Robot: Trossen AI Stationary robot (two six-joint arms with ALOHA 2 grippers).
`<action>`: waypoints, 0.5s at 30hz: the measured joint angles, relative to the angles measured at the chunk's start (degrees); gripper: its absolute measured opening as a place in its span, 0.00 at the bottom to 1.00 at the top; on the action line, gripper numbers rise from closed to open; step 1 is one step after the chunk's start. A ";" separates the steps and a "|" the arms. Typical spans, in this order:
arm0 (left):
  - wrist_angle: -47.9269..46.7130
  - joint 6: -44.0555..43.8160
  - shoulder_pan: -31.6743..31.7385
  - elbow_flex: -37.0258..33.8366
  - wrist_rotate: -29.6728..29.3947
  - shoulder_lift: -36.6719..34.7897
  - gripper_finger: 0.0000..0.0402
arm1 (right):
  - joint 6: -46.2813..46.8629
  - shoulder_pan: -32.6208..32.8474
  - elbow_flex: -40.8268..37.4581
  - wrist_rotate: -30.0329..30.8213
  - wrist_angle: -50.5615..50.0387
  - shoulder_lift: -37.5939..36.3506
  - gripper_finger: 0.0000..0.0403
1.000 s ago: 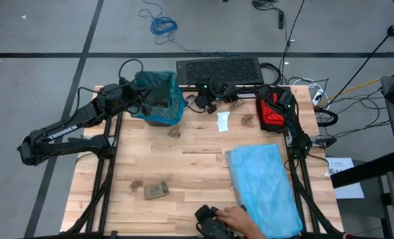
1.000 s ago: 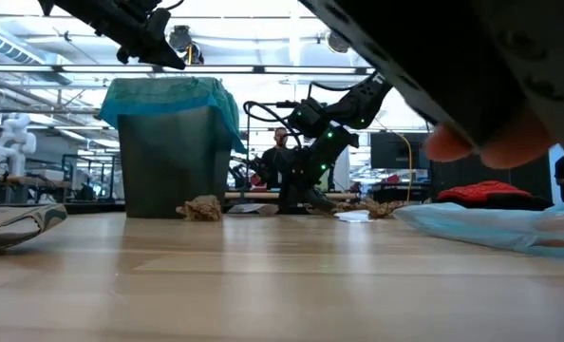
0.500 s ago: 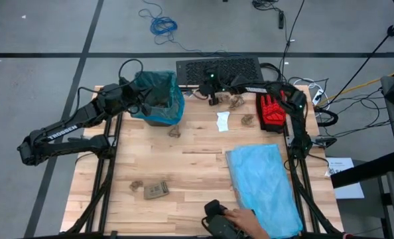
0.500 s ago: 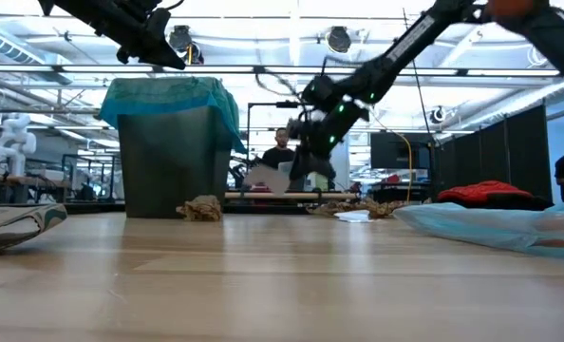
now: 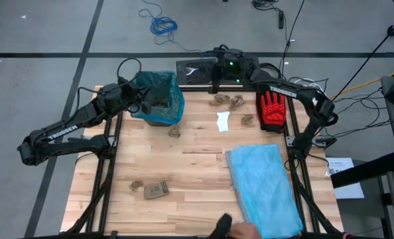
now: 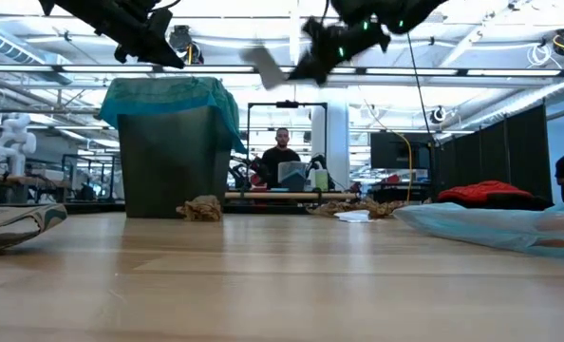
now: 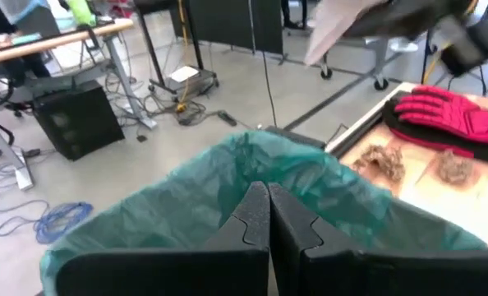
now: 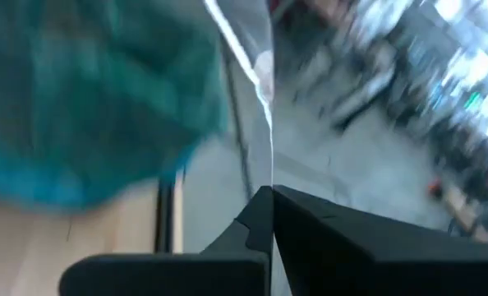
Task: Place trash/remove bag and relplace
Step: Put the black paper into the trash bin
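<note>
The bin lined with the teal-green bag (image 5: 159,98) stands at the table's far left. My left gripper (image 5: 141,103) is shut just above its left rim (image 7: 227,177) and holds nothing. My right gripper (image 5: 208,69) is high above the table's far edge, right of the bin, shut on a pale grey scrap (image 5: 192,68) of trash. On the table lie brown wads (image 5: 227,101), a white scrap (image 5: 223,121), another wad (image 5: 175,131) by the bin and a tan card (image 5: 156,190). My right gripper pinches one edge of the thin grey scrap (image 8: 268,152) between its two fingers. The fingers lie almost level and point toward the bin. The scrap (image 6: 263,65) sticks out beyond the fingertips, lifted clear, well above the bin's rim.
A red glove (image 5: 272,109) lies at the far right. A pale sky-blue bag (image 5: 263,189) is spread over the near right of the table. A person's hand (image 5: 240,231) shows at the near edge. A black grille (image 5: 250,70) lies beyond the far edge.
My right gripper has risen from the table near the far wads, taking the grey scrap up with it, and has rolled as it climbed. It stays shut. The person's hand and a dark object at the near edge have drawn back a little.
</note>
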 joint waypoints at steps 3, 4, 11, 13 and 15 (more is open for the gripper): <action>2.25 0.00 0.00 0.00 -0.01 0.00 0.00 | -0.50 3.82 0.26 0.06 5.17 -0.37 0.00; 2.92 -0.02 0.00 0.00 -0.02 0.00 0.00 | -0.64 4.87 0.90 0.04 5.59 -0.08 0.00; 7.21 -0.04 0.00 0.00 -0.04 -0.02 0.00 | 2.50 9.00 15.37 0.43 3.41 8.73 0.00; 8.05 -0.02 0.00 0.00 -0.07 -0.01 0.00 | 4.14 8.95 20.82 0.53 -0.45 11.90 0.00; 8.45 -0.01 -0.02 0.00 -0.12 -0.20 0.00 | 6.20 8.53 26.35 0.55 -5.28 15.03 0.00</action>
